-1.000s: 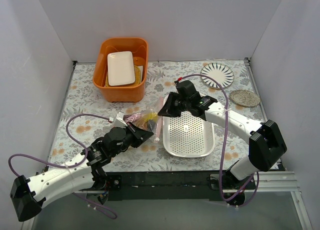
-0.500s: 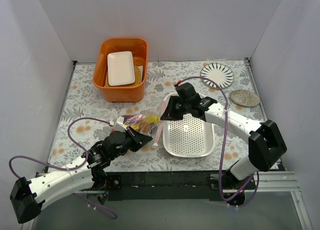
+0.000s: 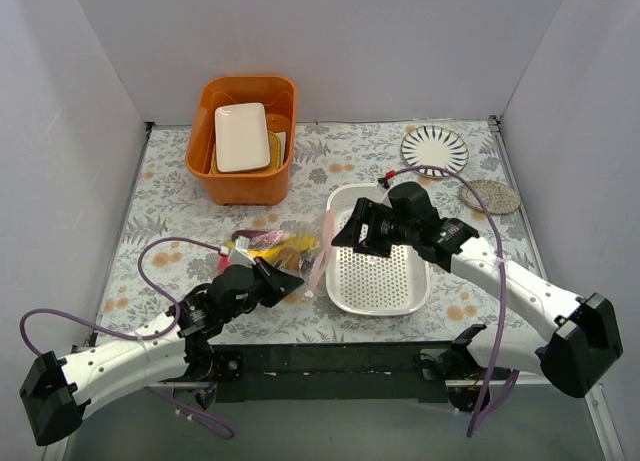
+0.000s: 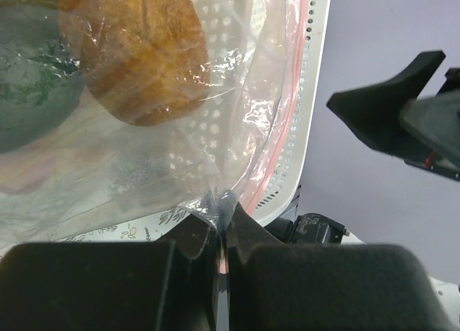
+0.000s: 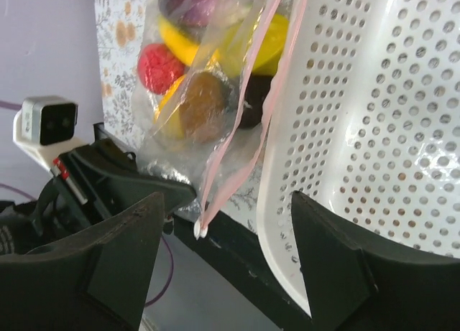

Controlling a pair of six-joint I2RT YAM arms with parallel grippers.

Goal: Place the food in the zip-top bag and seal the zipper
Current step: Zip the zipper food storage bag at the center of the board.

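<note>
One release: right claw [image 5: 228,202] spread, drawn back off zipper [image 5: 237,169]. Left claw [image 4: 223,227] pinching zip-top bag [image 4: 144,159] corner; seal not done.

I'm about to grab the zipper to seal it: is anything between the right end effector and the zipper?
Nothing visible. The open right end effector hangs over the white basket's left rim, and the zipper runs free just past that rim. The rim sits close against the strip, so it may crowd a pinch.
</note>
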